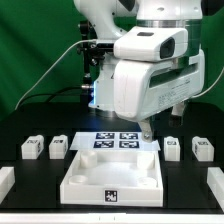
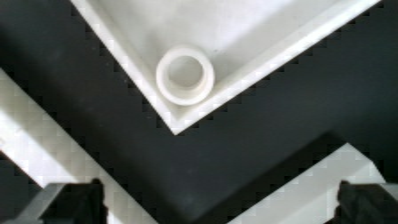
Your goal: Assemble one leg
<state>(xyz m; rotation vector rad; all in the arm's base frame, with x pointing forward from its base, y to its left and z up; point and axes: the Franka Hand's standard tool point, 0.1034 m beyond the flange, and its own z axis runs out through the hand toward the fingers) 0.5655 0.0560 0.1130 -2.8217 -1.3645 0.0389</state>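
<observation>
– While the arm hangs over the table [image 1: 185, 180], what is the claw status?

– My claw [image 2: 217, 205] is open. In the wrist view both fingers [image 2: 71, 200] stand well apart, with dark table surface and parts of two white surfaces between them. I grip no part.

– Claw position?

– In the exterior view my claw [image 1: 148, 128] sits low at the right edge of the marker board [image 1: 118, 141], just beyond the far right corner of the tray [image 1: 85, 190]. The wrist view looks onto one white tray corner that carries a round raised socket [image 2: 185, 77]. Two further white surfaces cross that view, and I cannot tell which parts they are.

– Location of the legs?

– Four rest on the black table in a loose row, level with the marker board and clear of the tray.
On the exterior view's left:
- outer left leg [image 1: 32, 148]
- inner left leg [image 1: 57, 147], just beside the tray's far left corner

On the exterior view's right:
- inner right leg [image 1: 172, 147], the one closest to my claw but apart from it
- outer right leg [image 1: 201, 149]

– Other parts?

– The tray lies near the camera, with a tag on its near wall. One white part [image 1: 5, 181] is cut by the left edge of the frame and another white piece [image 1: 215, 182] by the right edge.
</observation>
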